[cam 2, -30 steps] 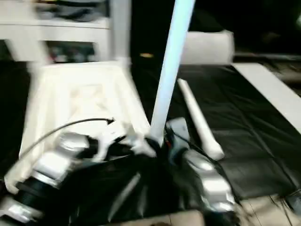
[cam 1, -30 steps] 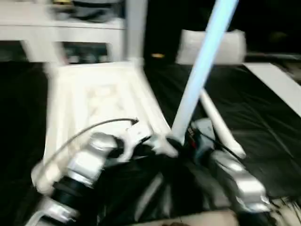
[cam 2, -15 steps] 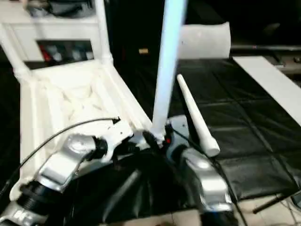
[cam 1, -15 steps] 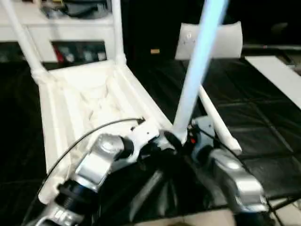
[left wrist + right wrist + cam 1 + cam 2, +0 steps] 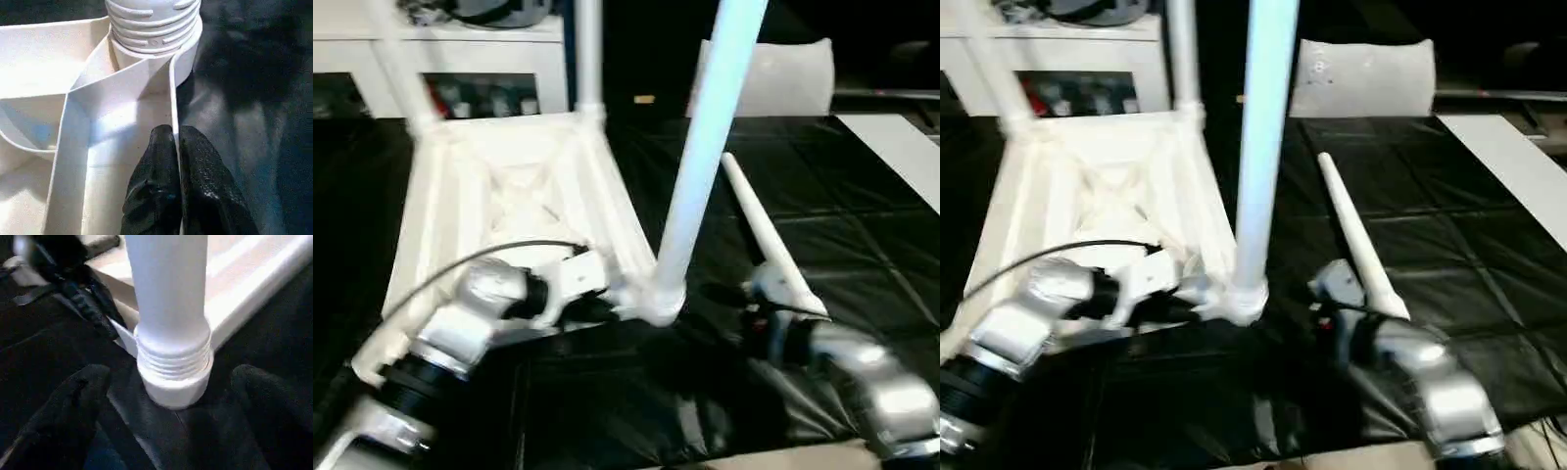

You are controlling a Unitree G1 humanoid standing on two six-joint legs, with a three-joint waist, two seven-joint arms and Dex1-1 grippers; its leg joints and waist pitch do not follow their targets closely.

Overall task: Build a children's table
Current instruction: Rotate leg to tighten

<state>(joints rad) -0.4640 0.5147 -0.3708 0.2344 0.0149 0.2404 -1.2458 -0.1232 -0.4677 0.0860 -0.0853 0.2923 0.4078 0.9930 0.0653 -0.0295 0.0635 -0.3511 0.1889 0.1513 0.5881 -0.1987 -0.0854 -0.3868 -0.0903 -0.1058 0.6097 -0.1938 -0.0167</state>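
While our left gripper [image 5: 176, 147] pinches the upturned tabletop [image 5: 509, 196] by its rim, our right gripper [image 5: 171, 396] stands spread wide short of the near-corner leg [image 5: 705, 147], not touching; a loose leg [image 5: 759, 230] lies beyond on black sheet [image 5: 862, 255]

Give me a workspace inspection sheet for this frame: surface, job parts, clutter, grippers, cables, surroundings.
Surface: black sheet, creased.
Job's things: tabletop upside down, ribbed side up; two far legs and near leg standing in corner sockets, threads still showing at the near one; fourth leg lying loose on the sheet.
Clutter: flat white bag at the far edge.
Grippers: left gripper shut on the tabletop's edge wall; right gripper open, fingers short of the near leg's base, not touching.
Cables: black cable over the left forearm.
Surroundings: white cabinets behind.
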